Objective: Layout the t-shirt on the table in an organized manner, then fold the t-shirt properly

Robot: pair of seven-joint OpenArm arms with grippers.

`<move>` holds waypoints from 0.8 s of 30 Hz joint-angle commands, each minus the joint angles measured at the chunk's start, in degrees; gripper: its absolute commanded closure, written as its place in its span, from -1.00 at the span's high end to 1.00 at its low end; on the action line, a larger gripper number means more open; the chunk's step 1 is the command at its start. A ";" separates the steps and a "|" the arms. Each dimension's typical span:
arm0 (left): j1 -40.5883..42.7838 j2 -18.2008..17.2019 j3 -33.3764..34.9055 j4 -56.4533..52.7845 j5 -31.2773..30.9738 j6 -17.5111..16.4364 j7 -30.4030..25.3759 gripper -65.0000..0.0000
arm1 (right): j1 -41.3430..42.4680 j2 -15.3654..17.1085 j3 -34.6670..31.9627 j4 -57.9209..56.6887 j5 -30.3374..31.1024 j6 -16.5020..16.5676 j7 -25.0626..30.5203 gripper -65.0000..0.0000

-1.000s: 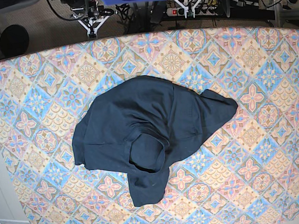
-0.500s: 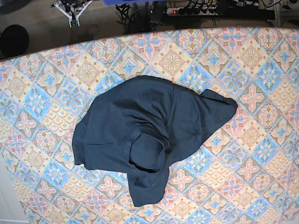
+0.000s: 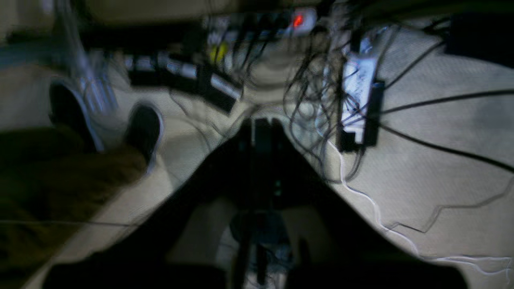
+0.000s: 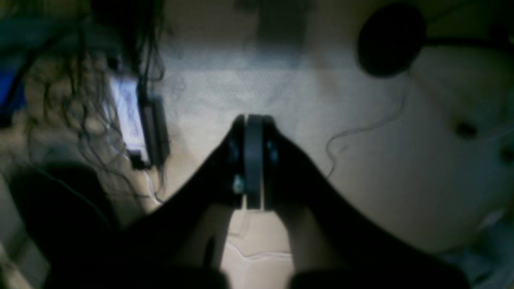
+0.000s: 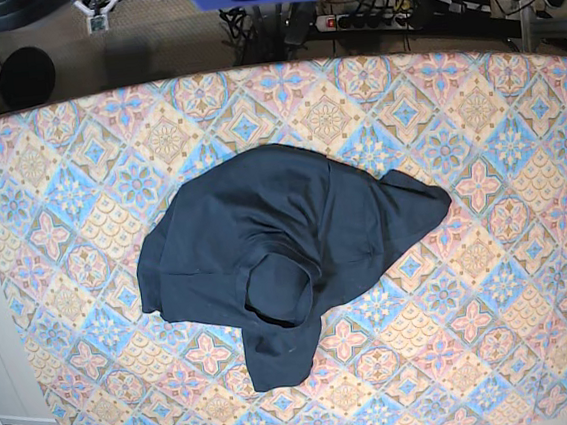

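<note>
- I can read no label or writing; both wrist views are blurred.
- My right gripper (image 4: pixel 253 160) has its jaws pressed together, holding nothing, above the floor.
- My left gripper (image 3: pixel 261 136) looks closed and empty, over cables (image 3: pixel 321 100).
- The t-shirt (image 5: pixel 287 252) lies crumpled mid-table (image 5: pixel 538 349), untouched.
</note>
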 commanded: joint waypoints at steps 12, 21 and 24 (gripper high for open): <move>17.91 -1.48 -4.32 33.17 -0.17 0.34 -0.66 -1.00 | -12.91 1.06 8.90 31.67 8.60 -0.36 -3.28 -1.00; 20.90 -1.48 -4.41 47.50 -0.17 0.34 -0.58 -1.00 | -12.91 1.06 9.34 40.20 8.60 -0.36 -8.82 -1.00; 19.23 -1.48 -5.29 49.61 -0.17 0.34 -0.58 -1.00 | -10.80 2.73 6.61 40.46 8.43 -0.36 -8.82 -1.00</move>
